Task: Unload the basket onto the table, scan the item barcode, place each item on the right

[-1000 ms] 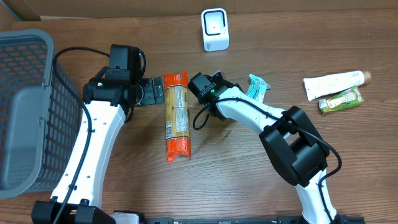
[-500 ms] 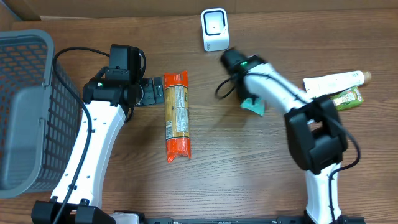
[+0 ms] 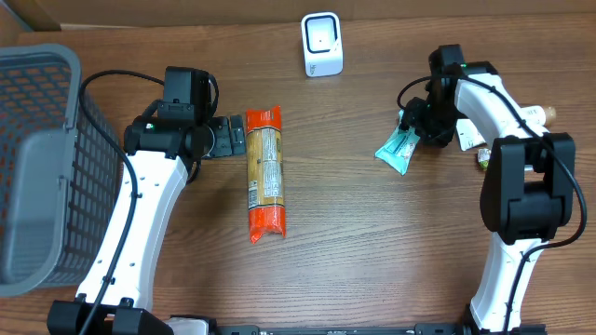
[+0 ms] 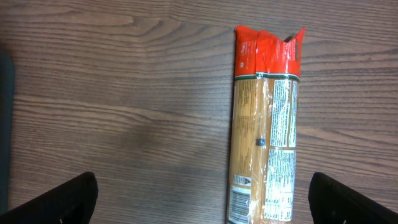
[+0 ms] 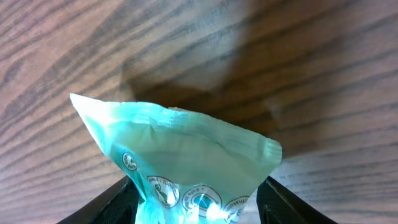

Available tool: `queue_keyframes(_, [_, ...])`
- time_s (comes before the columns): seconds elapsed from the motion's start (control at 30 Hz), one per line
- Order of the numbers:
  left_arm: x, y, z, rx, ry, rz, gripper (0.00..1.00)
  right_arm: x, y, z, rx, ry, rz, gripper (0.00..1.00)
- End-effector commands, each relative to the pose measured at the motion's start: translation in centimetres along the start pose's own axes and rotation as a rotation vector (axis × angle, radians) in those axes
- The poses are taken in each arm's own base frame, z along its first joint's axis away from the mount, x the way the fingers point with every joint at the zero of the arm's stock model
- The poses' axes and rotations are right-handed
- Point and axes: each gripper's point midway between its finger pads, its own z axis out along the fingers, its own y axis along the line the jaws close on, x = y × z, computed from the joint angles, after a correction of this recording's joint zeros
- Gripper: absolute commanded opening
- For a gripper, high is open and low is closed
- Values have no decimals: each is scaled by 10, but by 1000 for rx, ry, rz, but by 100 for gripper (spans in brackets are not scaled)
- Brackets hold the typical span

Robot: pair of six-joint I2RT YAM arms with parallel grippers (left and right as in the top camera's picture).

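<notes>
Teal pouch (image 3: 399, 149): where is it?

Pinched at its top between the fingers of the right gripper (image 5: 196, 202), toward the right side of the bench. Its shadow suggests it hangs clear of the wood.

And the scanner (image 3: 322, 44)?

Upright near the far edge, about mid-bench. The pouch is off to its right, well apart from it.

So what's done?

The pick-up, I'd judge. Carrying the pouch over and showing its barcode are left. I can't find a barcode on the face that shows.

The left gripper (image 4: 202, 202)?

Spread wide, holding nothing, just beside the pasta packet (image 4: 264, 124), which lies flat left of centre.
</notes>
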Motion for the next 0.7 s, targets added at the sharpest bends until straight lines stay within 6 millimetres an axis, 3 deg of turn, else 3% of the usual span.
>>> queue_keyframes(0.0, [-2,0,-1,-7,-6,24,100,-7,6,-25,-86,-25,0,61])
queue_keyframes(0.13, [-2,0,-1,-7,-6,24,100,-18,-5,-29,-103,-47,15,54])
queue_keyframes(0.37, [-2,0,-1,-7,-6,24,100,-39,-8,-34,-127,-126,-135,54])
queue_keyframes(0.57, [-2,0,-1,-7,-6,24,99,-30,-9,-32,-113,-95,-204,55])
queue_keyframes(0.67, [-2,0,-1,-7,-6,24,100,-29,-8,-32,-115,-95,-247,43])
